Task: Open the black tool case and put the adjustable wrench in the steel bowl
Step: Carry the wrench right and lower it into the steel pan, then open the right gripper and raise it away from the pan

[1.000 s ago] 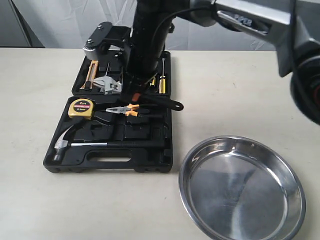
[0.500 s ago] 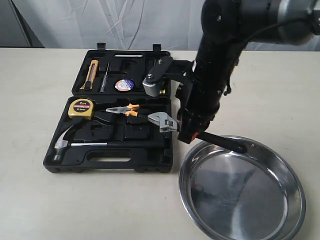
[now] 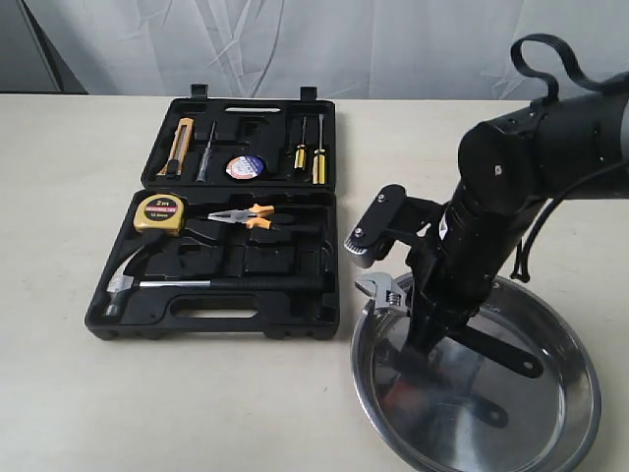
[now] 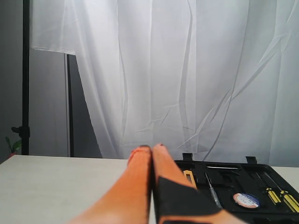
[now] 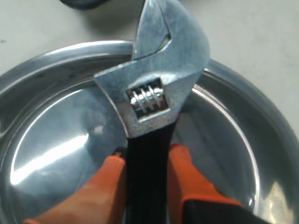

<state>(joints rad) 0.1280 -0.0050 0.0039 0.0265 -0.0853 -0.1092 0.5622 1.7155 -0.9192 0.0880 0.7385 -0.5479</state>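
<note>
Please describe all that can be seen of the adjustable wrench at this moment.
The adjustable wrench has a bright silver metal head with a knurled adjusting screw and a long black handle. The right gripper holds it by the handle, orange jaws shut on both sides just behind the head. It hangs tilted over the steel bowl, head above the rim. Whether it touches the bowl is unclear.

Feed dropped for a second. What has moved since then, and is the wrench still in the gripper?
The right gripper carried the adjustable wrench out of the open black tool case, rightward in the exterior view and toward the camera, then down over the steel bowl. It still clamps the black handle; nothing has been let go. The case and the bowl stayed where they were.
</note>
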